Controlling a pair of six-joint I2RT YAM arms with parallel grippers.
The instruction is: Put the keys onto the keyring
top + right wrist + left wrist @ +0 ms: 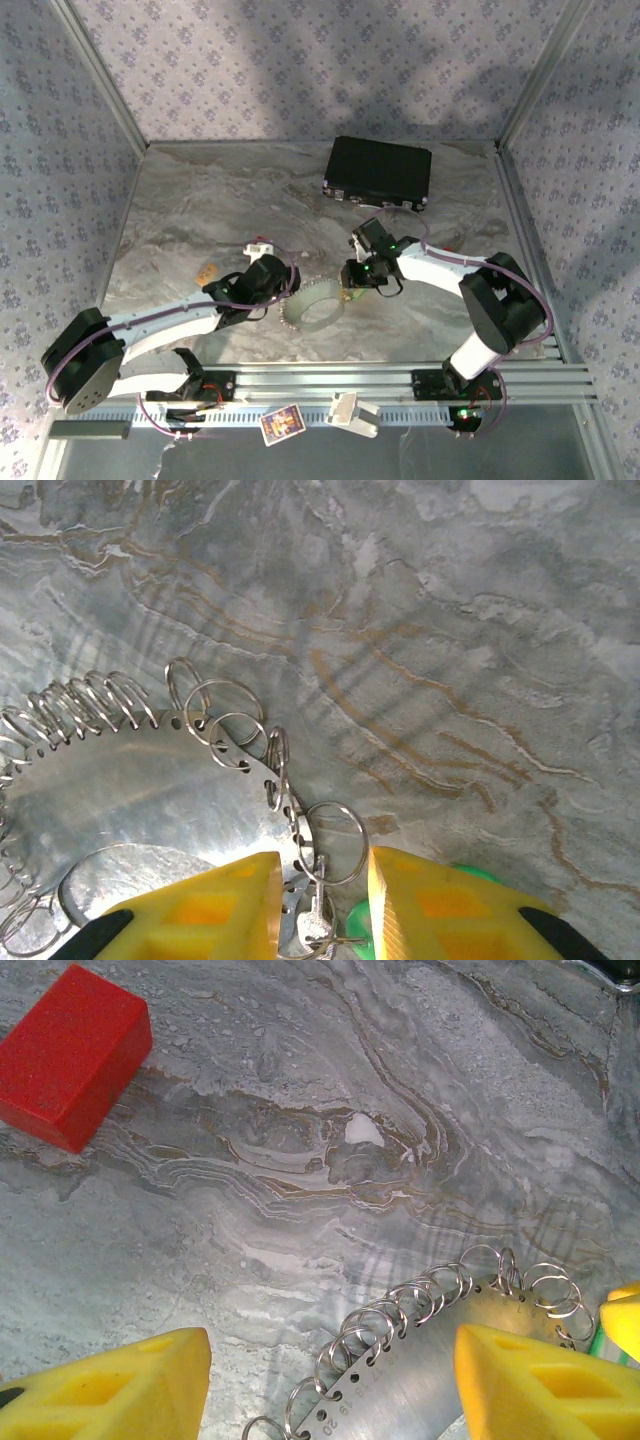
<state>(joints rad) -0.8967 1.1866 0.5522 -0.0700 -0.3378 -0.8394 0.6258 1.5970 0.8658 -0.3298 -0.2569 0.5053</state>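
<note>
Marbled table [200, 200], black case [378, 172] behind keyring [312, 305], red block [72, 1055] left

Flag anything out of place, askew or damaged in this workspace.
Two strays lie off the marble tabletop, on the aluminium rail along its near edge: a small printed card, lying askew, and a white plastic piece beside it. The silvery keyring plate edged with wire loops looks undamaged.

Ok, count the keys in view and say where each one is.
1. A green-headed key sits between the fingertips of the right hand, at the edge of the keyring. Others may be hidden under the hands.
</note>
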